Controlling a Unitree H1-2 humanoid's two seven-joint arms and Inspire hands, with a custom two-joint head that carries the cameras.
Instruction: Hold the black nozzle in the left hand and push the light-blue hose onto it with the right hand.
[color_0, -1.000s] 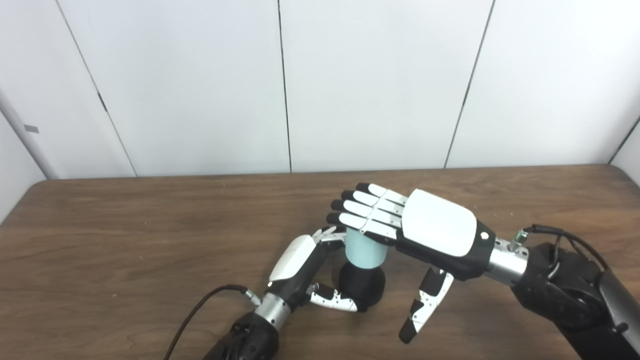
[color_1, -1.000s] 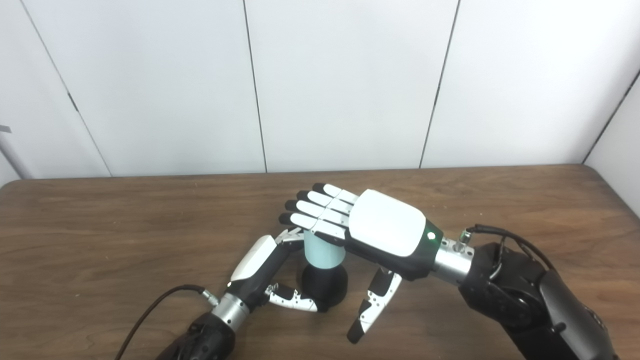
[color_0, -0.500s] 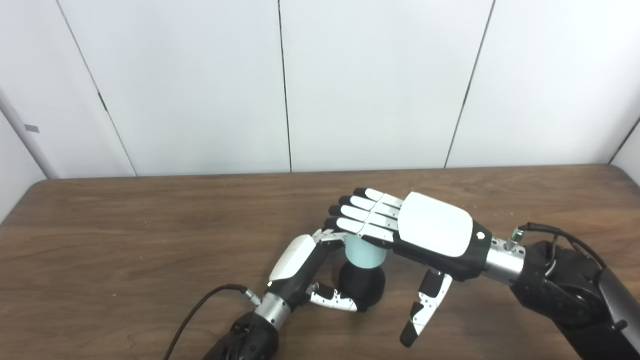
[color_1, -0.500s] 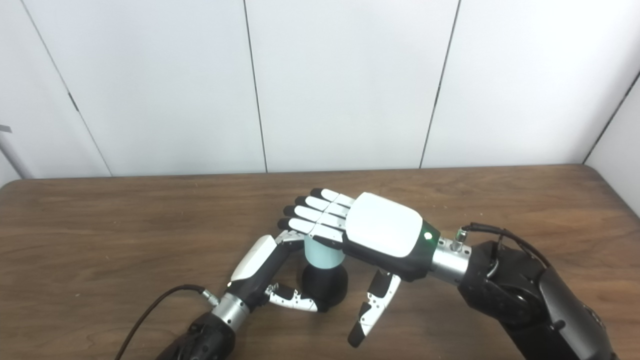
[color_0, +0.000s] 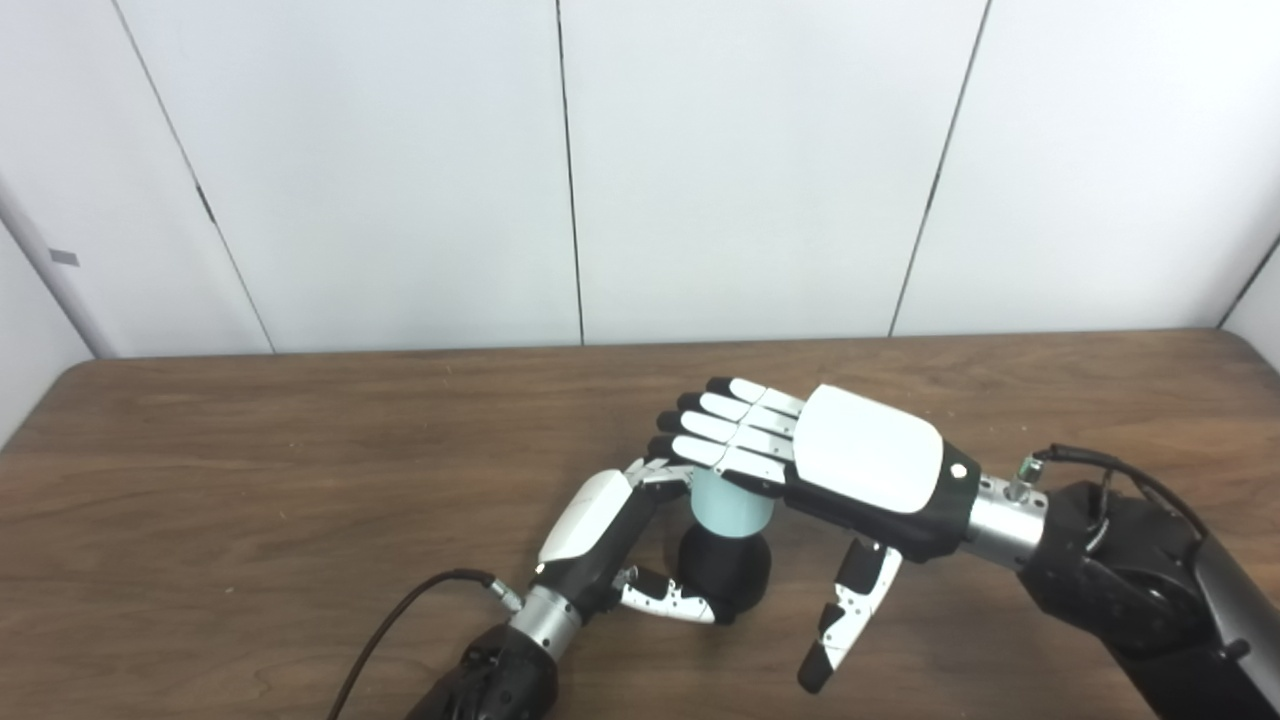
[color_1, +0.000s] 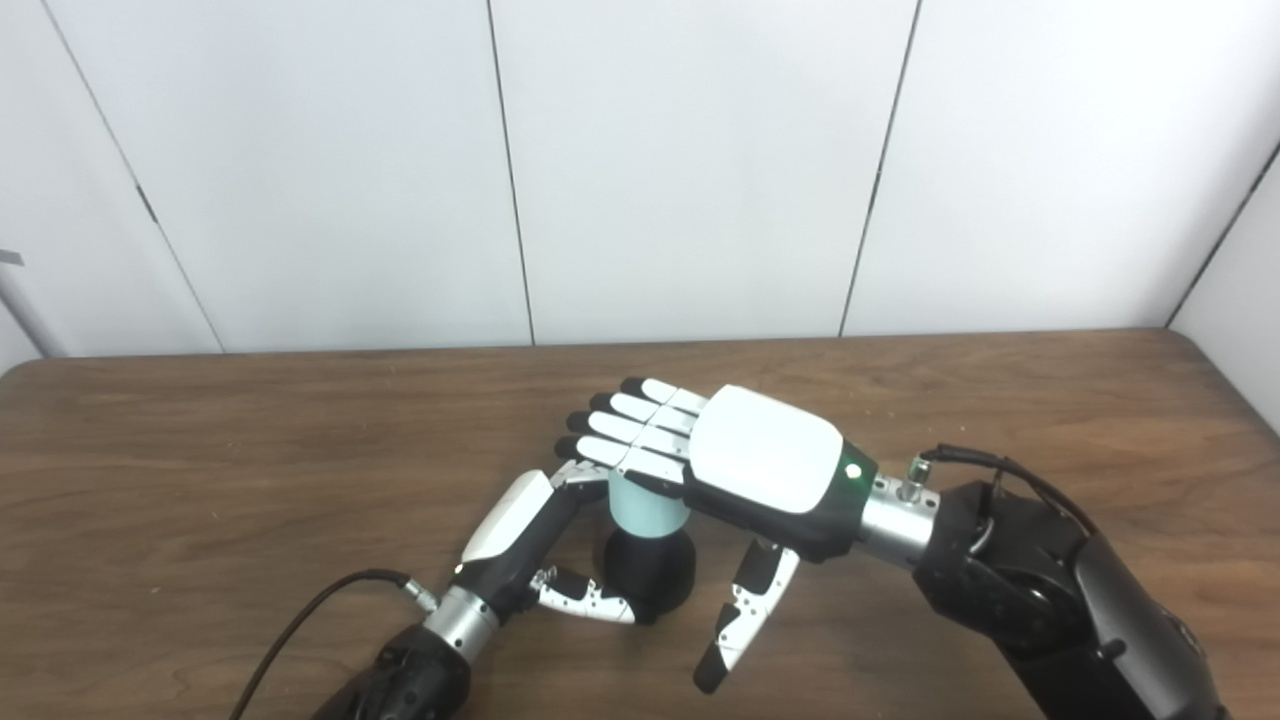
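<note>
Left hand grips black nozzle — flat, unclenched right hand presses light-blue hose upon it.

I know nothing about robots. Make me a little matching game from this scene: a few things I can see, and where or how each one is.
Things:
1. left hand
2. right hand
3. light-blue hose
4. black nozzle

States:
A. standing on the table
B. lying flat on top of the hose, fingers straight
C. wrapped around the nozzle
D. upright on the nozzle

Pairs: 1-C, 2-B, 3-D, 4-A
</note>
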